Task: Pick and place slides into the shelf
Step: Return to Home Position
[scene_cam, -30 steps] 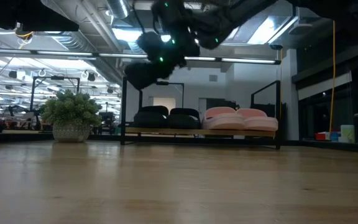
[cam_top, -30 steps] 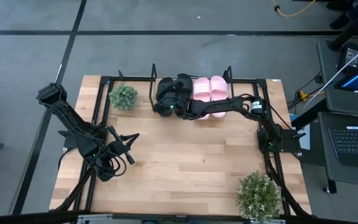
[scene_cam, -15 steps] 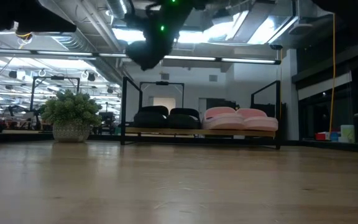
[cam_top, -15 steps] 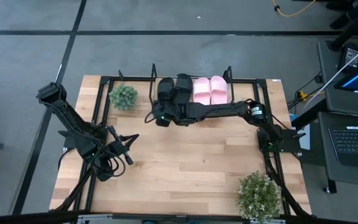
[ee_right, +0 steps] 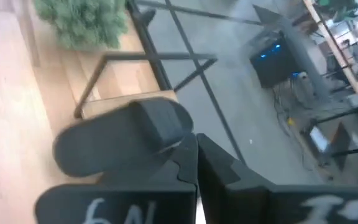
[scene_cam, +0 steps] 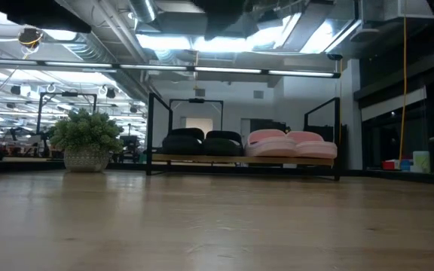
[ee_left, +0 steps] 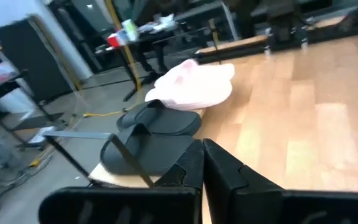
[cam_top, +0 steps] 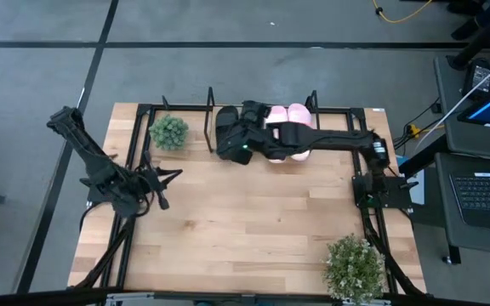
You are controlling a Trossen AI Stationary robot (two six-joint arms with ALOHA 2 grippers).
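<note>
So, what I'm seeing from where I'm standing:

- All four slides are on the shelf point(scene_cam: 239, 159) at the far edge of the table point(cam_top: 245, 229), sitting side by side on its wooden board.
- The black slides point(scene_cam: 203, 141) are the left two and the pink slides point(scene_cam: 288, 143) are the right two, with the inner black and pink ones touching or as good as.
- The right gripper point(cam_top: 228, 144) hangs in the air over the front of the black pair, well above them and touching nothing. Its fingers point(ee_right: 213, 163) are pressed together with nothing between them.
- The left gripper point(cam_top: 158, 185) is off on the left side of the table, well apart from the shelf. Its fingers point(ee_left: 229, 174) are closed up and empty too.
- As for writing, there's white lettering point(ee_right: 120, 211) on the right gripper's body. It looks like an N plus another character, but I can't read it properly. I can't see any brand on the slides.
- A small plant point(cam_top: 168, 132) sits just left of the shelf, and a bigger plant point(cam_top: 354, 265) is at the near right corner.
</note>
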